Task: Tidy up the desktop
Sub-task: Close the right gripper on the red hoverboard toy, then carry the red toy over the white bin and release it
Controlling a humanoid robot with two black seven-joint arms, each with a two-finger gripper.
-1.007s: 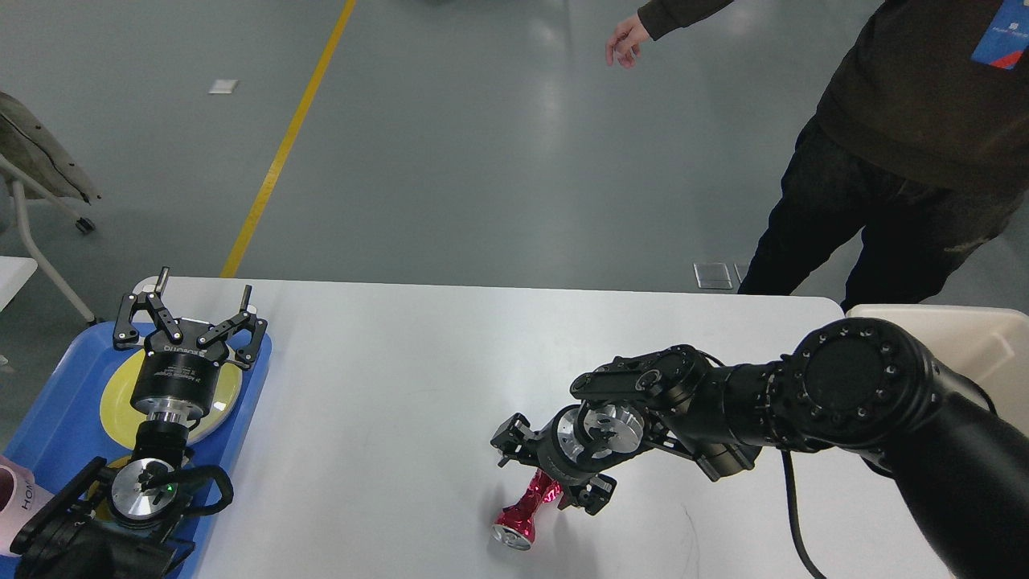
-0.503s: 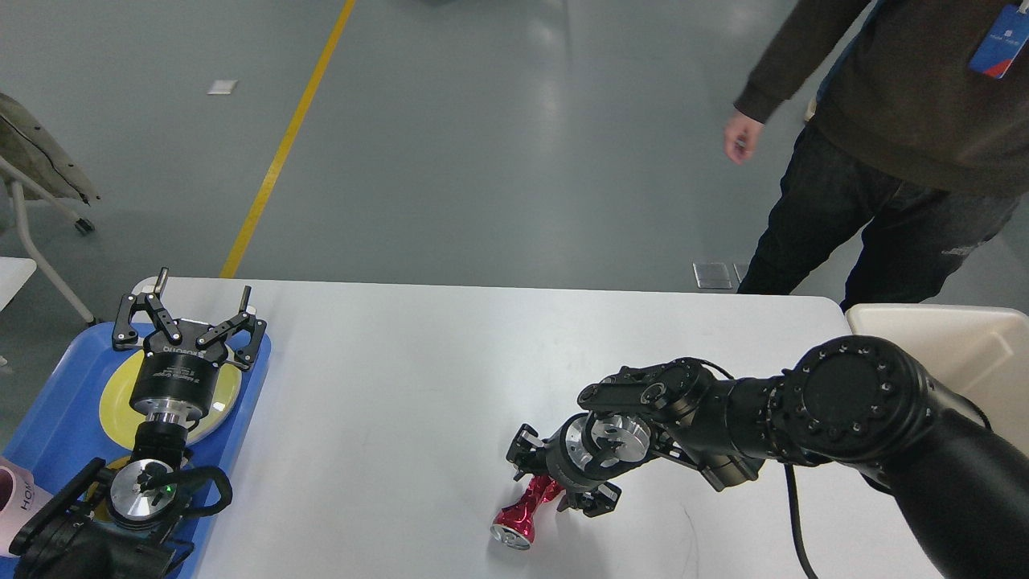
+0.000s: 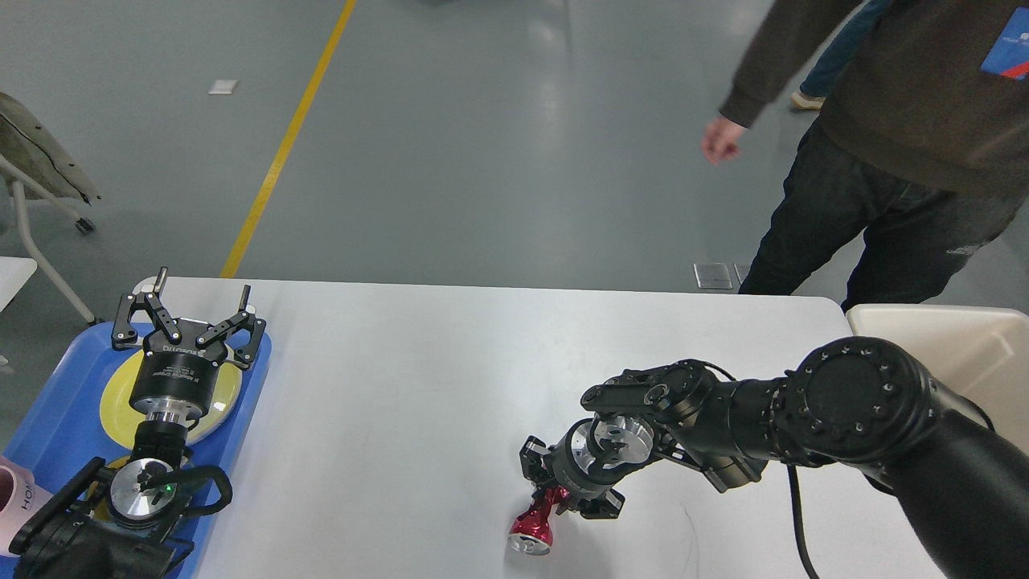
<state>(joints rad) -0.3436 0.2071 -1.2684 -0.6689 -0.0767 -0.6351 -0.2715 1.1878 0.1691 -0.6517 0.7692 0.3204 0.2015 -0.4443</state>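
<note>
Head view: right claw [image 3: 555, 492] grips a crumpled red can [image 3: 534, 523] low over the near edge of the white table [image 3: 418, 386]. Left claw [image 3: 189, 322] hangs spread open above a yellow plate [image 3: 229, 394] on the blue tray [image 3: 56, 418].

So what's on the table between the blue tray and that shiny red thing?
Nothing: in the head view, only bare white desktop separates the blue plastic tray from the shiny red can.

Blue tray [image 3: 56, 418] with yellow plate [image 3: 120, 394] seen at lower left. Cream bin [image 3: 977, 346] at right edge. Person in dark clothes [image 3: 900, 145] seen upper right; yellow floor line [image 3: 289, 137] upper left.
</note>
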